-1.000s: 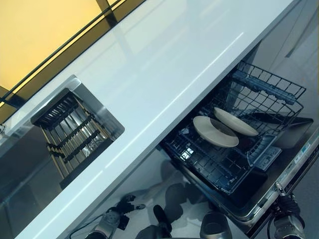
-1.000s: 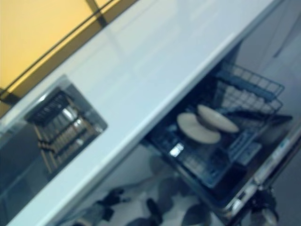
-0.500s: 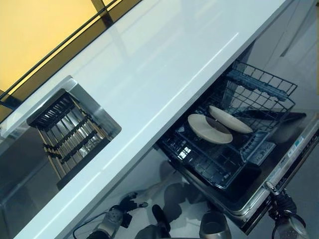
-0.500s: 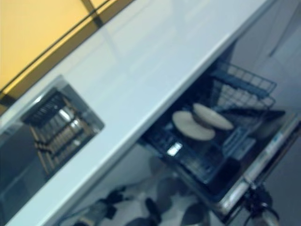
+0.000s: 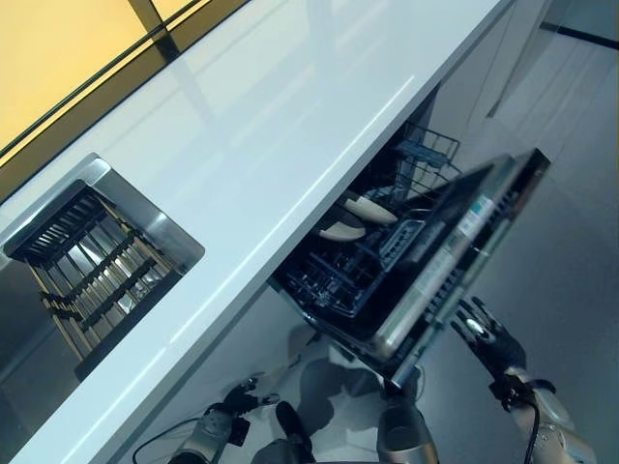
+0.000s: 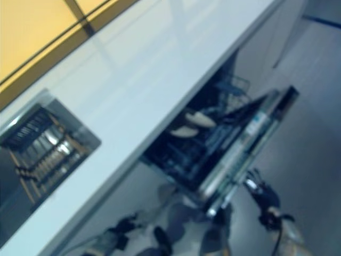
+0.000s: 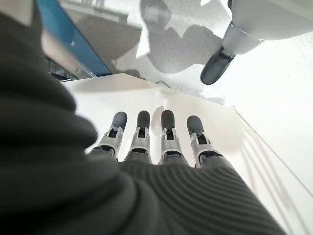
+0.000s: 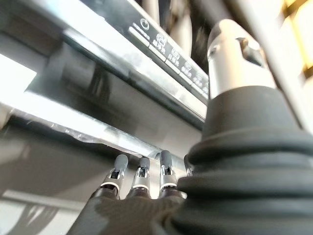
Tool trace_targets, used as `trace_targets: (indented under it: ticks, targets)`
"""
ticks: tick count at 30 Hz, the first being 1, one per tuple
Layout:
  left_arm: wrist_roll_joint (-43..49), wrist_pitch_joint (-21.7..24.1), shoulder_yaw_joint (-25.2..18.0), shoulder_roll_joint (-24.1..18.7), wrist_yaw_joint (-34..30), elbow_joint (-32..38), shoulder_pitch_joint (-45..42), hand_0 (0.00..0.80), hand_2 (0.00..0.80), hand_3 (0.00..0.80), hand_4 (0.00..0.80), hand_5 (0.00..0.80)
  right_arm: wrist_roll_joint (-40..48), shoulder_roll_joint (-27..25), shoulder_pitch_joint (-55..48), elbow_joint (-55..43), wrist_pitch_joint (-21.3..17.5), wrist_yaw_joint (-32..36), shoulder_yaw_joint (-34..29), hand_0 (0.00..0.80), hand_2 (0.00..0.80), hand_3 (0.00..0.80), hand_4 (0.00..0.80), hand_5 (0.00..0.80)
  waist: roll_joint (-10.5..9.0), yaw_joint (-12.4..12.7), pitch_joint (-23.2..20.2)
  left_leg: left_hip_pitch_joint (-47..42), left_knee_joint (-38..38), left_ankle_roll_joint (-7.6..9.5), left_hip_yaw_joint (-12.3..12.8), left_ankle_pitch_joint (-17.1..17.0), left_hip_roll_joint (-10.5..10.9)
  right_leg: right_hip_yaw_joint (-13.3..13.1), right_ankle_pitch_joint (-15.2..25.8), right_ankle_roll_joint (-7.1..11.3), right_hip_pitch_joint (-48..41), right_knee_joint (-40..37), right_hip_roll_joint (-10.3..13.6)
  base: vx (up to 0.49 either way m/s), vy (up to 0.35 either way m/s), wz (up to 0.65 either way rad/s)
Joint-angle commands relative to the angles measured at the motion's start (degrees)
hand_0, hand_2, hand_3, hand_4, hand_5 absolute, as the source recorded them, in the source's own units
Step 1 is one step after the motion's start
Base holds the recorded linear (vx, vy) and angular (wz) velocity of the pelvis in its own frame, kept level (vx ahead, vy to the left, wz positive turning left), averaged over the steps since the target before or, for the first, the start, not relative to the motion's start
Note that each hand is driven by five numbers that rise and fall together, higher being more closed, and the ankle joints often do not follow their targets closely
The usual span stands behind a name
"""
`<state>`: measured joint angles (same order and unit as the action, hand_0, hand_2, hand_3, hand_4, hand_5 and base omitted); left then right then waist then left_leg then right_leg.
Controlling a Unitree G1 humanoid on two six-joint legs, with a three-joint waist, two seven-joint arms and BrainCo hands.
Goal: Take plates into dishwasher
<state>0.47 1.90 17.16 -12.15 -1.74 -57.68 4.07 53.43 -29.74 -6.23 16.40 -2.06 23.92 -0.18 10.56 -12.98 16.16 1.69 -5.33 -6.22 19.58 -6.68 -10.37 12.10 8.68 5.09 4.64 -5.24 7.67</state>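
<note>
While the dark stainless-edged dishwasher door (image 5: 455, 253) stands part-raised at a slant, two pale beige round plates (image 5: 356, 217) sit upright in the dark wire lower rack (image 5: 340, 273) inside the dishwasher, under the long glossy white worktop (image 5: 242, 164). Right hand (image 5: 489, 338) is just beside the door's outer face, below its top edge, fingers (image 8: 140, 177) straight and spread, tips at or almost at the door's metal edge; contact can't be confirmed. Left hand (image 7: 161, 142) hangs low under the worktop, away from the door, fingers straight and relaxed, holding nothing. Steel sink (image 5: 92, 256) with a slatted drying rack is set in the worktop, well apart from the dishwasher.
</note>
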Motion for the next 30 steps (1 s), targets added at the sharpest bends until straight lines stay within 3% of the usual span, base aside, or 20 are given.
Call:
trace_targets:
  ticks: [1, 11, 14, 17, 20, 23, 24, 27, 30]
  targets:
    - [0.5, 0.3, 1.6, -4.4, -0.4, -1.1, 4.6, 0.0, 0.0, 0.0, 0.0, 0.0, -0.4, 9.4, 19.9, -13.5, 2.8, 18.7, 12.2, 0.0, 0.0, 0.0, 0.0, 0.0, -5.15, 5.6, -0.8, -1.5, 1.1, 0.22, 1.3, 2.1, 3.4, 3.0, -7.5, -0.95, -1.8, 2.8, -0.3, 0.0, 0.0, 0.0]
    - [1.0, 1.6, 1.8, -5.3, -0.3, -3.7, 4.9, 0.0, 0.0, 0.0, 0.0, 0.0, 0.7, 7.4, 19.2, -13.1, 8.5, 25.1, 15.2, 0.0, 0.0, 0.0, 0.0, 0.0, -7.12, 6.6, -1.0, -1.6, 1.4, 0.23, 0.4, 2.3, 2.9, 3.7, -8.2, -0.96, -2.5, 3.6, -0.5, 0.036, -0.016, 0.25]
    - [1.1, 2.6, 0.8, -5.8, -0.5, -4.1, 4.2, 0.0, 0.0, 0.0, 0.0, 0.0, -5.6, 5.9, 16.3, -7.5, 11.8, 27.5, 14.9, 0.0, 0.0, 0.0, 0.0, 0.0, -7.94, 6.6, -1.0, -1.8, 1.5, 0.08, 0.5, 2.3, 2.7, 3.9, -8.3, -0.7, -2.7, 3.7, -0.5, 0.052, 0.009, 0.11]
    - [1.9, 3.8, -0.4, -6.6, 0.0, -4.6, 2.9, 0.0, 0.0, 0.0, 0.0, 0.0, -18.3, 2.7, 9.9, 6.7, 11.8, 30.4, 15.5, 0.0, 0.0, 0.0, 0.0, 0.0, -9.22, 6.6, -0.8, -2.1, 1.3, 0.08, 0.4, 2.3, 2.3, 4.1, -8.3, -0.51, -3.1, 4.0, -0.4, 0.053, -0.005, 0.07]
    - [3.8, 4.4, -2.1, -7.1, 0.1, -5.4, 1.9, 0.0, 0.0, 0.0, 0.0, 0.0, -25.9, 2.8, 6.5, 20.3, 11.5, 25.3, 13.3, 0.0, 0.0, 0.0, 0.0, 0.0, -10.08, 6.8, -0.9, -2.6, 1.1, 0.19, 0.0, 2.3, 2.1, 4.4, -8.5, -0.45, -3.9, 4.2, -0.5, 0.06, -0.006, 0.16]
    - [4.7, 4.6, -2.9, -7.4, -0.2, -6.3, 1.3, 0.0, 0.0, 0.0, 0.0, 0.0, -31.9, 3.7, 5.4, 30.9, 7.9, 15.5, 10.9, 0.0, 0.0, 0.0, 0.0, 0.0, -10.59, 7.1, -1.0, -3.1, 0.8, 0.46, -0.8, 2.4, 2.2, 4.6, -8.5, -0.44, -4.7, 4.1, -0.7, 0.052, -0.002, 0.07]
    - [4.9, 4.7, -2.9, -7.2, 0.3, -6.7, 1.2, 0.0, 0.0, 0.0, 0.0, 0.0, -35.9, 4.2, 5.8, 35.5, 5.2, 11.3, 10.6, 0.0, 0.0, 0.0, 0.0, 0.0, -10.81, 7.5, -1.1, -3.3, 0.7, 0.62, -1.3, 2.4, 2.2, 4.7, -8.4, -0.44, -5.1, 3.9, -0.9, 0.033, -0.002, -0.01]
    - [5.0, 4.1, -2.6, -6.8, 0.8, -7.0, 1.2, 0.0, 0.0, 0.0, 0.0, 0.0, -45.4, 5.6, 7.1, 41.2, 3.5, 3.0, 11.3, 0.0, 0.0, 0.0, 0.0, 0.0, -11.12, 8.6, -1.4, -3.5, 0.5, 0.77, -2.4, 2.4, 2.3, 4.9, -8.4, -0.47, -6.0, 3.5, -1.2, 0.03, 0.001, 0.05]
    - [5.4, 2.8, -1.4, -5.9, 1.5, -7.1, 1.6, 0.0, 0.0, 0.0, 0.0, 0.0, -52.4, 7.3, 10.1, 46.6, 5.7, -4.8, 13.8, 0.0, 0.0, 0.0, 0.0, 0.0, -11.21, 11.0, -1.9, -3.4, 0.5, 1.23, -4.8, 2.5, 2.8, 5.6, -8.7, -0.69, -7.4, 3.2, -1.5, 0.031, 0.012, 0.22]
